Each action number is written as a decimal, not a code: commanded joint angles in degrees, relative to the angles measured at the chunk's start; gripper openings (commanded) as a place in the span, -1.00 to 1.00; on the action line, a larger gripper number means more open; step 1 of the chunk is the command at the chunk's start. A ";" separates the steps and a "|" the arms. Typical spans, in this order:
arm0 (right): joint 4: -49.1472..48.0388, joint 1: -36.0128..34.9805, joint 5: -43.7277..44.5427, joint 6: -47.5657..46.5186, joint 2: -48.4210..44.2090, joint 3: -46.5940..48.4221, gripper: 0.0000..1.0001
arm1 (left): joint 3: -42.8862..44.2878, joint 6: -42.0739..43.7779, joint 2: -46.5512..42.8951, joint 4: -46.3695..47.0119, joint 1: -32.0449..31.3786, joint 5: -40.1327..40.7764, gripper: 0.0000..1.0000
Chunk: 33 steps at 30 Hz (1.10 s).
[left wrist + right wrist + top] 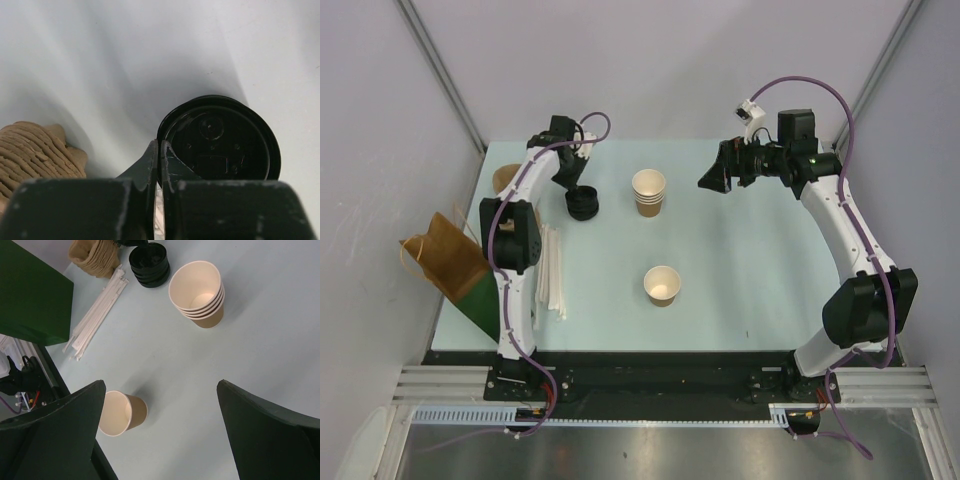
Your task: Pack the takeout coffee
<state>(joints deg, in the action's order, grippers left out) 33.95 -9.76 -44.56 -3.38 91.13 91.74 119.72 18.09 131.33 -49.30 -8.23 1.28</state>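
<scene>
A single tan paper cup [662,284], cream inside, stands open with no lid on it near the table's middle; it also shows in the right wrist view [122,412]. A stack of black lids [584,206] sits at the back left. My left gripper [576,190] is down at this stack, its jaws pinched on the left rim of the top black lid [220,140], fingertips together [160,146]. My right gripper [712,180] hangs high over the back right, wide open and empty [161,385]. The paper bag [450,262], tan with a green side, lies at the left edge.
A stack of nested tan cups [648,192] stands at the back centre, right of the lids. White wrapped straws [552,270] lie along the left arm. Brown corrugated sleeves [30,155] sit close left of the lids. The bag's green side [30,295] borders the straws.
</scene>
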 commanded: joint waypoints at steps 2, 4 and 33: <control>-1.96 0.27 -0.97 0.48 -0.34 1.77 1.00 | -0.19 0.11 -2.12 -0.27 0.23 -0.75 -1.00; -2.05 0.27 -1.06 0.48 -0.43 1.77 0.99 | -0.19 0.02 -2.74 -0.45 0.23 -0.75 -1.00; -2.05 0.35 -1.50 0.83 -0.43 2.21 0.99 | 0.95 0.28 -3.27 -3.44 0.05 -1.54 -0.35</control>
<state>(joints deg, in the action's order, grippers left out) 33.93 -9.63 -44.93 -2.98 91.18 91.74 119.68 18.04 127.07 -52.45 -8.23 -0.62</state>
